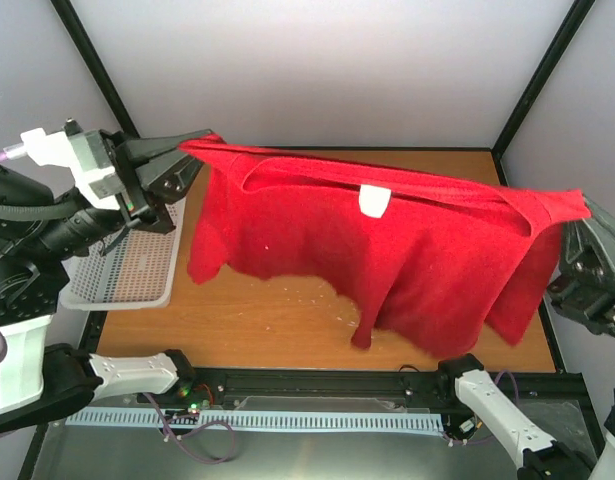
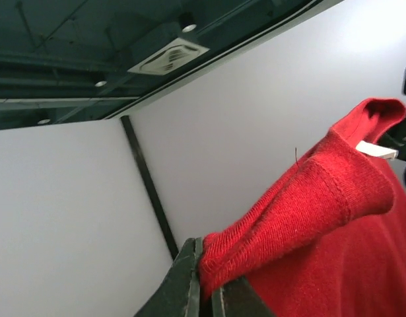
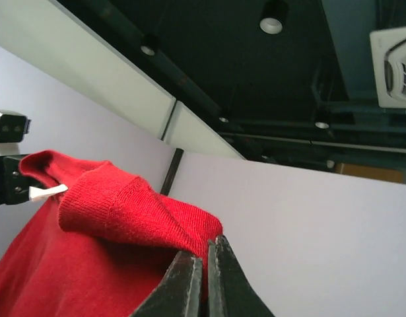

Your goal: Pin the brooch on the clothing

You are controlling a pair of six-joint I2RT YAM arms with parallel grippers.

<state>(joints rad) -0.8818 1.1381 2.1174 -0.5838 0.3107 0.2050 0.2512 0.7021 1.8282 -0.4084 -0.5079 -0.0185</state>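
The red T-shirt (image 1: 387, 250) is hanging spread above the wooden table (image 1: 287, 330); the white mesh basket (image 1: 137, 265) is sitting at the left edge; the left gripper (image 2: 208, 274) and right gripper (image 3: 204, 264) are each pinching a shoulder tight; the small white label (image 1: 373, 201) is showing inside the collar.

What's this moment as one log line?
plain red short-sleeved T-shirt: held up between both arms | left end effector: shut on one top corner | right end effector: shut on other corner | brooch: not seen

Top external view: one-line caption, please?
Left gripper and right gripper hold the red T-shirt stretched out over the table.
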